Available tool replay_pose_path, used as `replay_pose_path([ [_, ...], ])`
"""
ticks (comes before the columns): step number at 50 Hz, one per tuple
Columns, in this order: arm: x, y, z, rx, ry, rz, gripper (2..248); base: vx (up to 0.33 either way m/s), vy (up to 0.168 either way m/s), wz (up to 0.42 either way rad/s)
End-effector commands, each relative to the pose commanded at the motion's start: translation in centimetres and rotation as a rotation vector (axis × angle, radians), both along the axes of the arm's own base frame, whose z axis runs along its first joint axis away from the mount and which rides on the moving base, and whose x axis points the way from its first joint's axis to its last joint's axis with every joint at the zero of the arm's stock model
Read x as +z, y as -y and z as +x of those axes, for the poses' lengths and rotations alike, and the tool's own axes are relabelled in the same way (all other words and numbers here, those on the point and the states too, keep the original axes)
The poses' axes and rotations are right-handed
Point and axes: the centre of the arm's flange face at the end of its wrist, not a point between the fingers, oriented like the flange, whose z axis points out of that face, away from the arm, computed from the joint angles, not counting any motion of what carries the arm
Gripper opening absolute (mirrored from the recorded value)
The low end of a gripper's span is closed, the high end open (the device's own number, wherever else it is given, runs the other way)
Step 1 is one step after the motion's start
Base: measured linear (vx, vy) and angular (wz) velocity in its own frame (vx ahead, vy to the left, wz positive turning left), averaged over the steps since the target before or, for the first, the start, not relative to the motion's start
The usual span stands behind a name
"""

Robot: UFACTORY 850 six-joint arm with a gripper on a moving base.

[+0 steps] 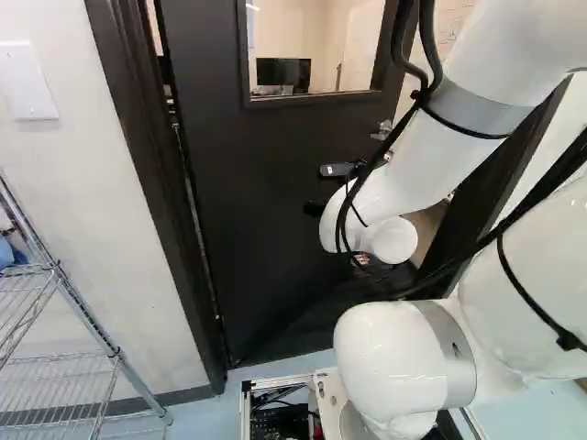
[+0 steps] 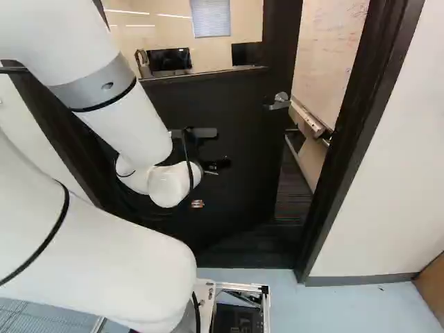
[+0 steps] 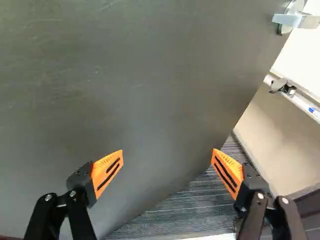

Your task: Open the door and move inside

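Note:
The dark door [image 1: 266, 202] stands partly open, swung away from the base, with its free edge apart from the frame at the right of the right base view. Its silver lever handle [image 2: 279, 102] sits near that edge, above my gripper [image 2: 216, 165]. In the wrist view, the handle [image 3: 295, 21] is ahead and off to one side. My gripper [image 3: 167, 151] is open, its orange-padded fingers wide apart and nothing held. The door's face [image 3: 125, 85] lies ahead of them; whether they touch it I cannot tell.
The dark door frame [image 2: 354, 146] borders the gap, where dark flooring [image 2: 290, 198] and a whiteboard [image 2: 329, 52] show beyond. A wire shelf [image 1: 64, 357] stands by the wall at the left of the left base view. Monitors [image 2: 168, 60] show through the door's window.

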Motion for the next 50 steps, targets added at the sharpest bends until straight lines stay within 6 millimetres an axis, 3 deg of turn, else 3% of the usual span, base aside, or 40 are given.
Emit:
replay_pose_path([
  [31,0.0,-0.1,0.2,-0.004,-0.001,0.003,247,0.015,0.000,-0.003],
  [50,0.3,-0.6,2.0,-0.029,-0.003,0.028,247,0.000,0.000,0.000],
])
